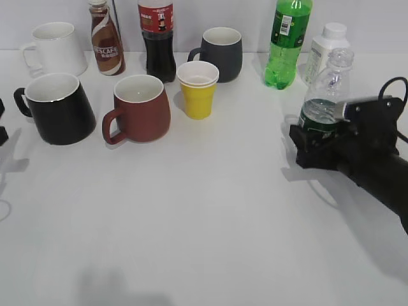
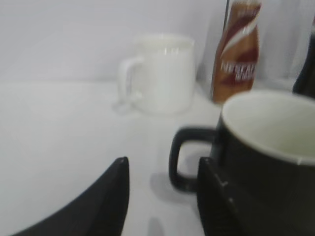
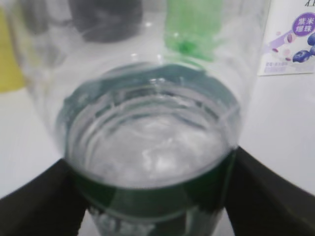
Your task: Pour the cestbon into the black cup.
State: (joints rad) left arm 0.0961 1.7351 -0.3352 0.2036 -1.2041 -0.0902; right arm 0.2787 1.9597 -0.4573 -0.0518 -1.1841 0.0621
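Note:
The cestbon [image 1: 328, 86], a small clear ribbed bottle with a dark green label, stands upright at the right of the table. My right gripper [image 1: 312, 137] is opening around it at the label; in the right wrist view the bottle [image 3: 147, 137] fills the frame, with both fingers of the gripper [image 3: 155, 167] at its sides. The black cup [image 1: 60, 108], white inside, stands at the far left with its handle pointing left. In the left wrist view my left gripper [image 2: 165, 169] is open and empty just in front of the cup's [image 2: 266, 162] handle.
A reddish-brown mug [image 1: 140, 107], a yellow cup [image 1: 198, 89] and a dark grey mug [image 1: 220, 54] stand between the two. A white mug [image 1: 57, 48], a Nescafe bottle [image 1: 106, 38], a cola bottle [image 1: 157, 38], a green soda bottle [image 1: 287, 41] and a white bottle [image 1: 325, 51] line the back.

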